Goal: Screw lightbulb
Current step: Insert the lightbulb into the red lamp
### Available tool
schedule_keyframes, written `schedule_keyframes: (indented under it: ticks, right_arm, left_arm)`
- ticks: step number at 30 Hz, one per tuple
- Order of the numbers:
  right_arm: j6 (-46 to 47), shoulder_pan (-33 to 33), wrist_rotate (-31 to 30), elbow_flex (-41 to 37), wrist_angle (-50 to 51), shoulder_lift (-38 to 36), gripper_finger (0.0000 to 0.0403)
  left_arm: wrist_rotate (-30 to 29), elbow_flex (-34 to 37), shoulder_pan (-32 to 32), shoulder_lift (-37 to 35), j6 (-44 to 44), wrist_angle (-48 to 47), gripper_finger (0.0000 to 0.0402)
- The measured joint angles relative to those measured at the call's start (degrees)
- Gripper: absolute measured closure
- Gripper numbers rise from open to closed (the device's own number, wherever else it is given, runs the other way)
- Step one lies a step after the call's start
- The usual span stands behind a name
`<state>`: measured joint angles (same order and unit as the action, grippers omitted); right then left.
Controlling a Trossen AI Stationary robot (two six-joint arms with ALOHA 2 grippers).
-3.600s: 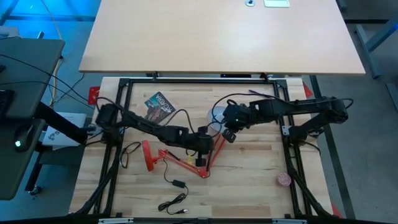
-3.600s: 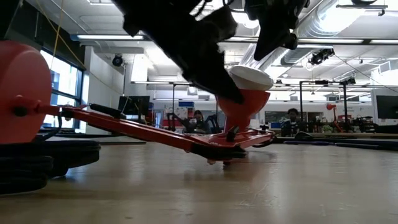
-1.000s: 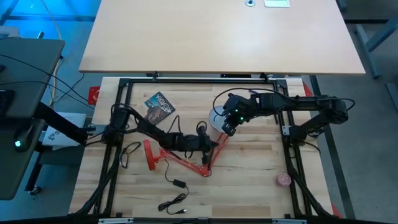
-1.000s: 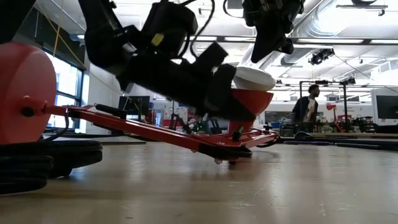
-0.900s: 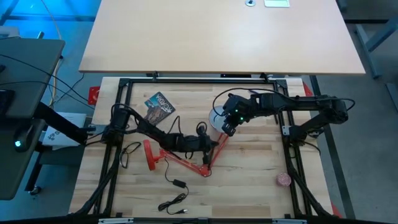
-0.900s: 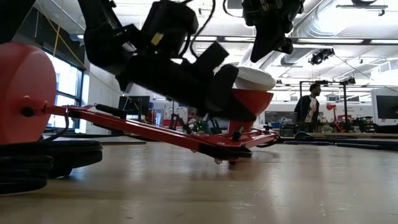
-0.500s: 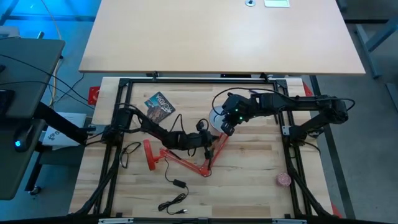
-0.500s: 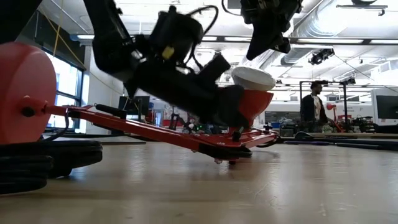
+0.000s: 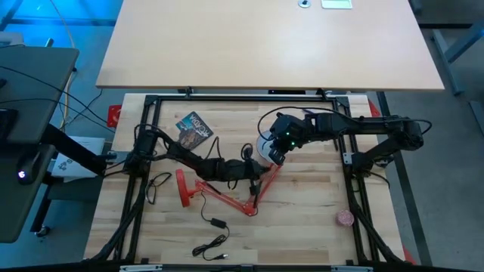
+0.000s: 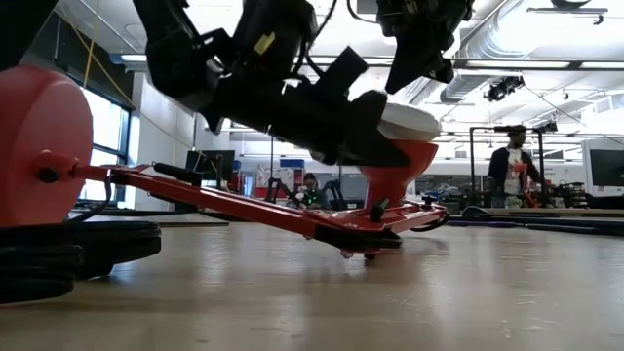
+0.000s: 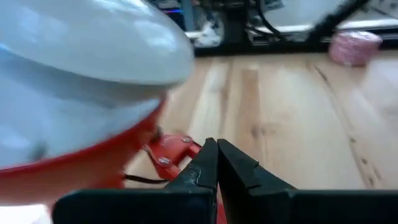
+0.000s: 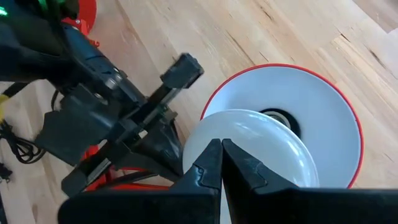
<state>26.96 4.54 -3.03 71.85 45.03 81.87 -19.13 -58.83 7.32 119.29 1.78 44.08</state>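
Observation:
A red desk lamp lies on the table with its round base at the left. Its jointed arm runs to the shade, which opens upward, white inside. The white lightbulb sits tilted in the shade beside the dark socket, its dome above the rim. My left gripper is shut at the shade's outer wall. My right gripper is shut and hovers just above the bulb; the low view shows a gap. My left gripper lies with its shut fingers against the shade's red outer wall, just under the rim. It comes nearly level from the table's left. The fingers hide the spot itself, so I cannot tell for sure that they touch.
A black cord with a switch lies near the front edge. A printed card lies at the far left and a pink round thing at the near right. A person stands in the room behind.
My left gripper has dipped toward the lamp's arm, then come up along the shade, rolling a little. The lamp's shade end has shifted slightly toward the table's right, and the bulb sits more tilted in it.

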Motion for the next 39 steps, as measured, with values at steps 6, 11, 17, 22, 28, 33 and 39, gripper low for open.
schedule_keyframes:
  ticks: [6, 11, 17, 22, 28, 33, 39]
  right_arm:
    - [0.0, 0.0, 0.0, 0.0, 0.0, 0.0, 0.0403]
    - [-0.3, 0.0, 0.0, 0.0, 0.0, 0.0, 0.0403]
    - [-0.2, 0.0, -0.2, 0.0, -0.3, 0.0, 0.0403]
    - [0.0, 0.0, -0.2, 0.0, -0.3, 0.0, 0.0403]
    - [-1.0, 0.0, -0.3, 1.2, 4.1, -2.1, 0.0403]
    - [-7.1, -2.7, -0.9, 7.8, 14.3, -2.9, 0.0403]
    - [-14.1, -5.9, -0.1, 8.7, 15.9, 1.0, 0.0403]
  left_arm:
    - [4.7, 0.1, -0.8, 2.4, -0.2, -0.8, 0.0401]
    - [4.6, 0.1, -0.8, 3.1, -3.6, -0.5, 0.0402]
    - [2.8, -0.1, -0.6, 5.7, -4.9, 0.0, 0.0402]
    - [2.7, -0.2, -0.6, 6.3, -7.5, -0.8, 0.0402]
    - [2.5, -0.2, -0.2, 6.4, -7.8, -3.2, 0.0402]
    - [1.9, -0.2, -0.2, 6.5, -9.7, -3.2, 0.0402]
    - [1.7, -0.1, -0.2, 6.6, -9.6, -2.8, 0.0402]
